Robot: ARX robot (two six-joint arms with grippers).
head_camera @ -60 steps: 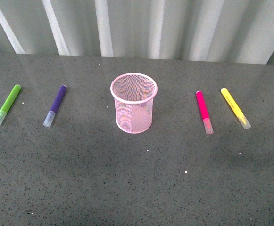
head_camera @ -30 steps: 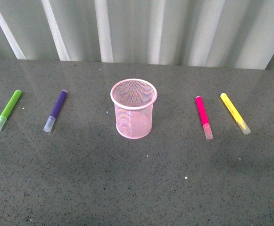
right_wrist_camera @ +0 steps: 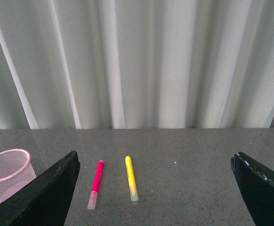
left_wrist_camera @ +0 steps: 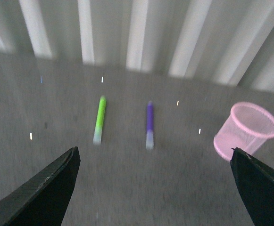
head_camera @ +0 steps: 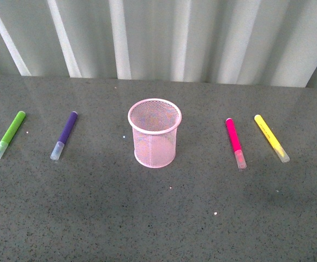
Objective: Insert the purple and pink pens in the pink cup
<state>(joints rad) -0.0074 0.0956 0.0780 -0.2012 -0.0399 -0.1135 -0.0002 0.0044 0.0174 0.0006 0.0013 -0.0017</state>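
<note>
With left fingers (left_wrist_camera: 47, 188) and right fingers (right_wrist_camera: 47, 193) spread empty, the purple pen (left_wrist_camera: 149, 123) is laid lengthwise ahead of the left, the pink pen (right_wrist_camera: 95, 182) ahead of the right, pink cup (head_camera: 154, 144) between

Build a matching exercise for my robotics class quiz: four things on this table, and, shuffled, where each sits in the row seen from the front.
1 lime green marker
2 purple pen
3 pink cup
4 yellow marker

A middle of the row
B right end
C left end
D between lime green marker and pink cup

Pairs: 1-C, 2-D, 3-A, 4-B
</note>
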